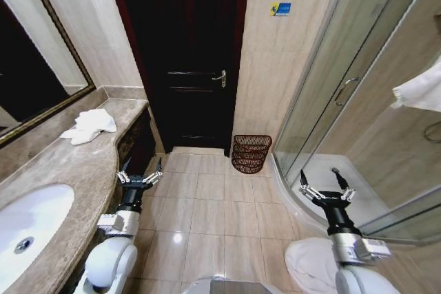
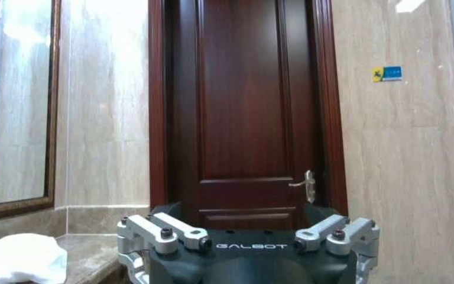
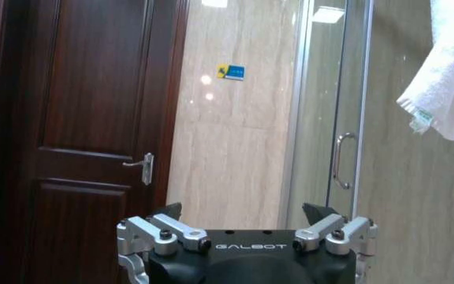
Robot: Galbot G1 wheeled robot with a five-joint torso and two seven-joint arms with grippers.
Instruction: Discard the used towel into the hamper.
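A crumpled white towel [image 1: 89,126] lies on the marble counter [image 1: 76,170] at the left, near the mirror; the left wrist view catches it low beside the wall [image 2: 14,260]. The hamper [image 1: 251,153], a dark red-brown wire basket, stands on the floor against the beige wall, right of the door. My left gripper [image 1: 140,170] hovers open and empty beside the counter's edge, short of the towel. My right gripper [image 1: 327,187] hangs open and empty over the shower's curved threshold, right of the hamper. Both wrist views face the door, with the left gripper [image 2: 243,210] and the right gripper [image 3: 243,210] holding nothing.
A dark wooden door [image 1: 182,53] is shut straight ahead. A sink [image 1: 27,225] sits in the counter at the near left. The glass shower enclosure [image 1: 344,94] fills the right side, with another white towel [image 1: 420,91] hanging inside. Tiled floor [image 1: 207,204] lies between the arms.
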